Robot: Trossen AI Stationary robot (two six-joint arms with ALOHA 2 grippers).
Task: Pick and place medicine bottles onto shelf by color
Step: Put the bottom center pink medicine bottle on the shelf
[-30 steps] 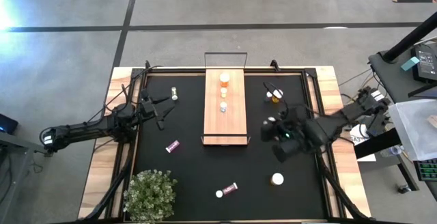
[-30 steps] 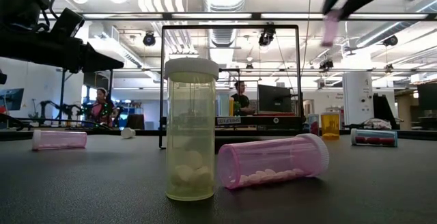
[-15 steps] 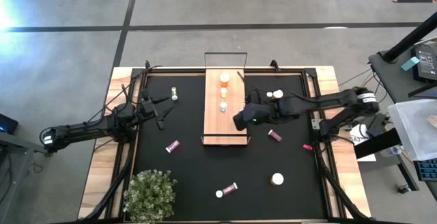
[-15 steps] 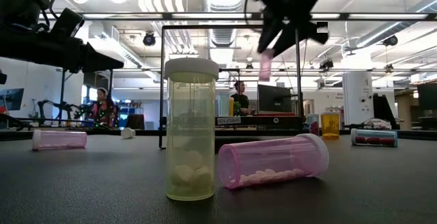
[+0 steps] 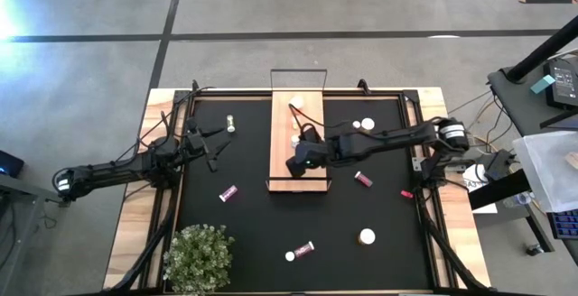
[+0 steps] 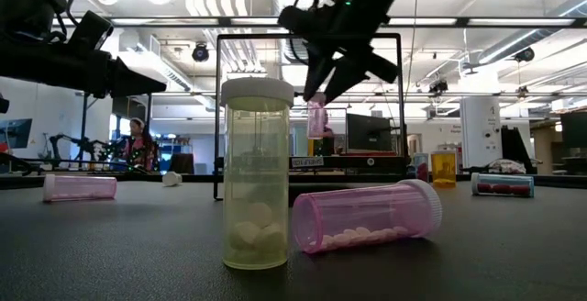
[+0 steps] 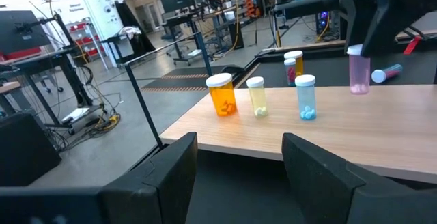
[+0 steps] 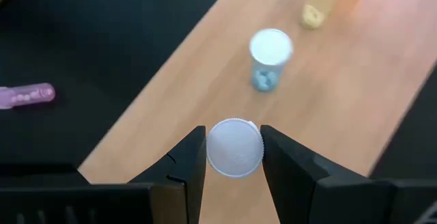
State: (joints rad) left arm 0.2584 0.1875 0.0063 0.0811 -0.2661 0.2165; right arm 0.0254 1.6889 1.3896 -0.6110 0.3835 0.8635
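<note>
While the left pincer [image 5: 215, 143] waits open, the right pincer [image 8: 234, 157] grips a pink bottle [image 7: 359, 70] upright between its fingers, above the shelf [image 5: 282, 152].

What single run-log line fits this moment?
right gripper: shut on pink bottle, above shelf | left gripper: open, idle beside shelf

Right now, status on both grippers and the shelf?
Right gripper shut on pink bottle, above shelf. Left gripper open, waiting beside shelf. Three bottles stand further along the board; drop spot bare.
</note>
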